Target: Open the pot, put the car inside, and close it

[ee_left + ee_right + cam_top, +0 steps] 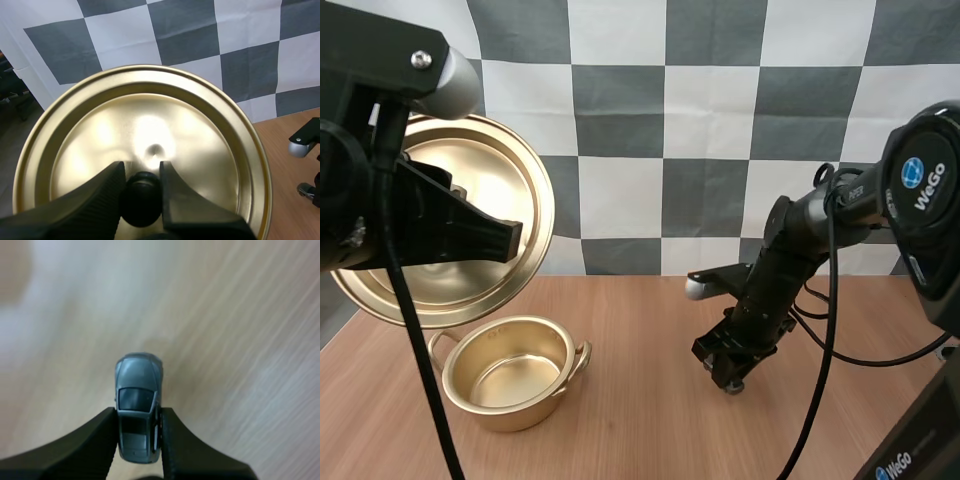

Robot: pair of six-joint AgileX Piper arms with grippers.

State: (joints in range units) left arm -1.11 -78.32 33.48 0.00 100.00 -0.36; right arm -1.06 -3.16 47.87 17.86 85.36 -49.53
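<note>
A: Car [137,390]?
B: Probably light, stiff, slick. Right hand [139,416] pinches its rear sides, well right of the pot [510,372], down by the table [640,430].
A: Lid [150,115]?
B: Above the pot. Left hand [141,170] is clamped on its knob [142,200].

Lidless pot [512,372] on wooden table [640,430]

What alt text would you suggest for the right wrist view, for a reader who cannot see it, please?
The right gripper pinches a small grey toy car by its sides, the car's free end pointing away from the gripper. Behind it is the wooden table.
</note>
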